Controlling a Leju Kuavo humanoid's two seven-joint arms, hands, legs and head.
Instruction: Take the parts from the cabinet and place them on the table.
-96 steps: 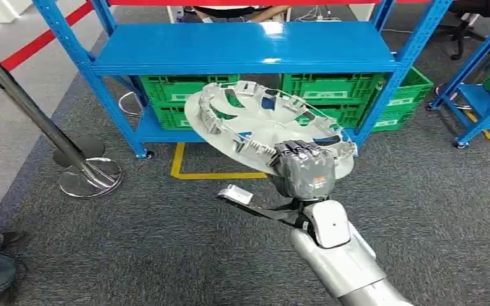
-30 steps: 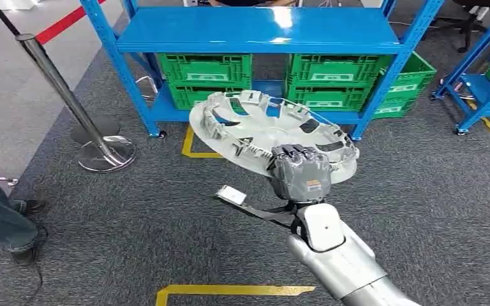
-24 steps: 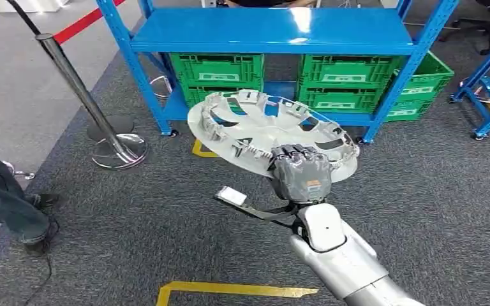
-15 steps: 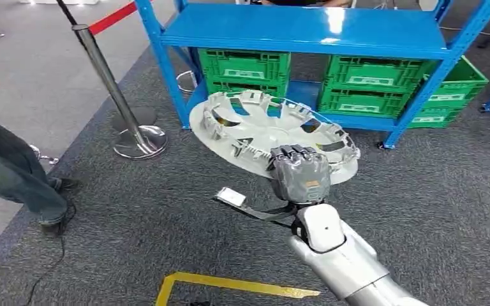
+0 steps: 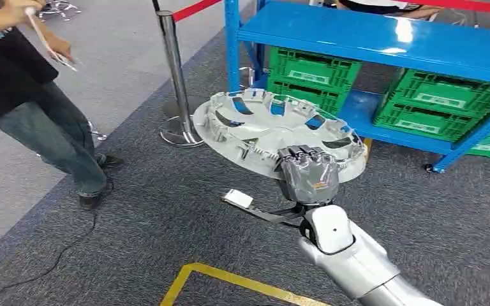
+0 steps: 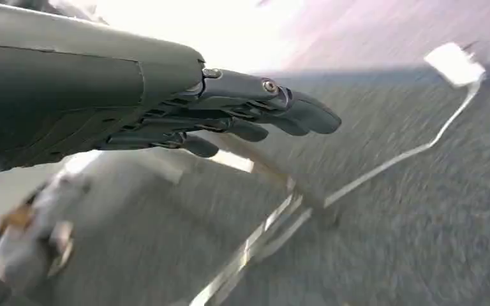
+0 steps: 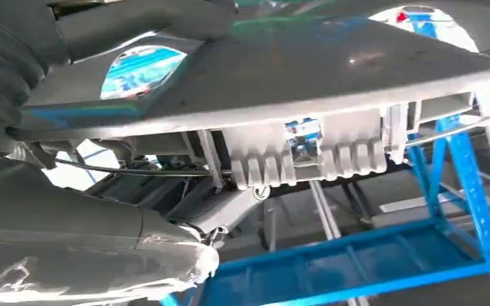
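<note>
Right hand (image 5: 309, 176) grips near rim of grey hubcap (image 5: 261, 127), held tilted above carpet. Left hand (image 6: 230, 121): fingers extended, nothing held. Beyond: stanchion (image 5: 175, 76), blue shelf (image 5: 383, 38) with green crates (image 5: 306, 73); person (image 5: 32, 95) far left.

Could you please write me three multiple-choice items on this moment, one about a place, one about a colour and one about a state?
1. Where are the green plastic crates?
A. on the blue metal rack's lower shelf
B. on the grey carpet beside the stanchion
C. in the person's hands

2. What colour is the belt on the chrome stanchion post?
A. yellow
B. red
C. green

3. What is the right hand doing?
A. hanging with nothing in it
B. resting on the rack
C. gripping the round silver-grey plastic wheel cover by its rim

Key: 1 A, the crates sit under the rack's top shelf. 2 B, a red belt leaves the post. 3 C, the right hand clasps the wheel cover's near rim.
</note>
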